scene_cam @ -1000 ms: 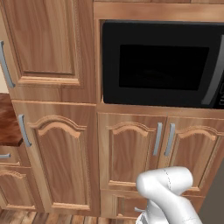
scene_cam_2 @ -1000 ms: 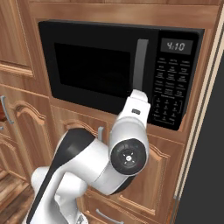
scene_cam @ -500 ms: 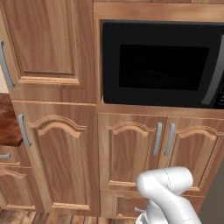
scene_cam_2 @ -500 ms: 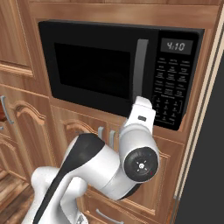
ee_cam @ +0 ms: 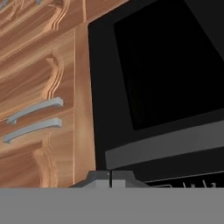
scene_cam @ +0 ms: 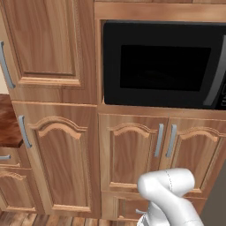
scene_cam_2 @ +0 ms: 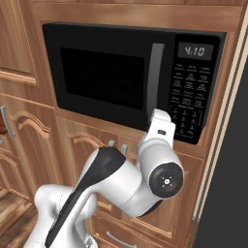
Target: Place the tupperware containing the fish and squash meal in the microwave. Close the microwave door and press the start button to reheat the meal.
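Observation:
The microwave (scene_cam: 163, 62) sits built into the wooden cabinets, its door (scene_cam_2: 101, 77) closed. The long grey door handle (scene_cam_2: 155, 77) runs down beside the keypad (scene_cam_2: 191, 97), whose display reads 4:10. My gripper (scene_cam_2: 161, 117) points at the microwave's lower front, just below the handle's foot and beside the keypad's lower left. In the hand view its fingertips (ee_cam: 110, 176) are pressed together with nothing between them, close under the handle (ee_cam: 166, 146) and the dark window (ee_cam: 170, 61). The tupperware and the fish and squash meal are hidden.
Wooden cabinet doors with grey handles (scene_cam: 164, 140) stand under the microwave, and a tall cabinet (scene_cam: 44, 44) is to its left. A brown counter edge (scene_cam: 8, 128) shows at far left. A dark tall panel (scene_cam_2: 227, 160) borders the right side.
The fingers have gone from open to shut. The hand has shifted slightly right and down along the microwave's front, and the elbow has swung right.

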Robot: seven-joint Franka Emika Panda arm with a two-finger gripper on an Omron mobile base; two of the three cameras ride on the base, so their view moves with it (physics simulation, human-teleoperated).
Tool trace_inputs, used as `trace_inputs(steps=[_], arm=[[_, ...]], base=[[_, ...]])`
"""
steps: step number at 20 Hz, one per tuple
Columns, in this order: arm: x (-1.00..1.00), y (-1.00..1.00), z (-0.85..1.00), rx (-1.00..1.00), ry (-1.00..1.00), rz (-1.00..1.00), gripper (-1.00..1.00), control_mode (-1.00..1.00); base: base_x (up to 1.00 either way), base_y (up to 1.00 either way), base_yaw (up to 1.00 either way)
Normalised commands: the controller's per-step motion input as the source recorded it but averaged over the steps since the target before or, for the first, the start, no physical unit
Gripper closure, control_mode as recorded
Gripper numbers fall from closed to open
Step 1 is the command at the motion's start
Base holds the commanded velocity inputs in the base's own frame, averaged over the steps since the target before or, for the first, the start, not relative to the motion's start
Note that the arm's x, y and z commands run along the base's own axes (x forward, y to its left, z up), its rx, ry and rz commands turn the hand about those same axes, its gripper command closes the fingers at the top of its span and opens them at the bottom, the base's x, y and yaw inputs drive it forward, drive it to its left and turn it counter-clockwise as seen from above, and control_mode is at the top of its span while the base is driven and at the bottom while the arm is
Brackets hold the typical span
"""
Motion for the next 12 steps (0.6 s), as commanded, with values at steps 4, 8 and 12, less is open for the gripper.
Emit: trace_inputs(steps=[4,8,12], arm=[[0.26,-0.10,-0.08,0.00,0.00,0.02,1.00,-1.00],[0.26,-0.13,-0.06,0.00,0.00,0.01,1.00,-1.00],[0.26,-0.16,-0.04,0.00,0.00,0.00,1.00,-1.00]], base=[[0.00,0.00,0.00],[0.00,0.00,0.00],[0.00,0.00,0.00]])
